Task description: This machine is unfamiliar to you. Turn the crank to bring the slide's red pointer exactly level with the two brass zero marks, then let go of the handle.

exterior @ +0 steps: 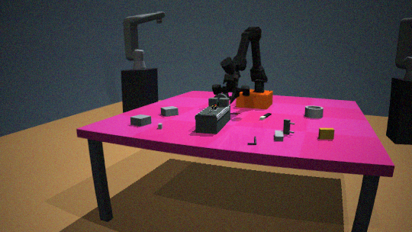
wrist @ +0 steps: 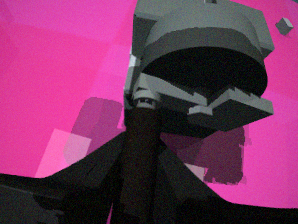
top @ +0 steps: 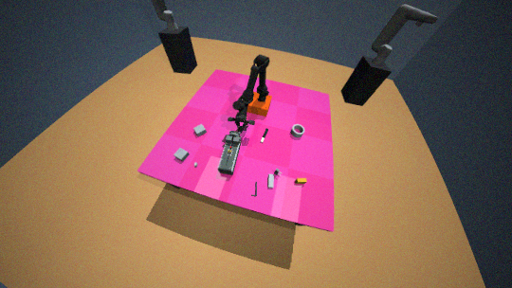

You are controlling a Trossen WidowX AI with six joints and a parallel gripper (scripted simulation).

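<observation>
One gripper has its fingers drawn nearly together, with the dark crank handle caught between them; in the wrist view the handle runs lengthwise between the two fingers, its far end joined to a pale knuckle on the crank arm just beyond the fingertips. Ahead of the fingers stands the grey machine, a long bed with a rounded housing at the end nearest them; small red and brass-coloured marks show on its top, farther from the fingers than the housing; whether the red pointer is level with the brass zero marks cannot be determined at this size. Behind the fingers the black arm rises from an orange base block; a black-and-white stick lies near the fingers, to one side of the machine; a grey ring lies farther out on that side; two grey blocks lie apart on the opposite side, all on the pink tabletop.
</observation>
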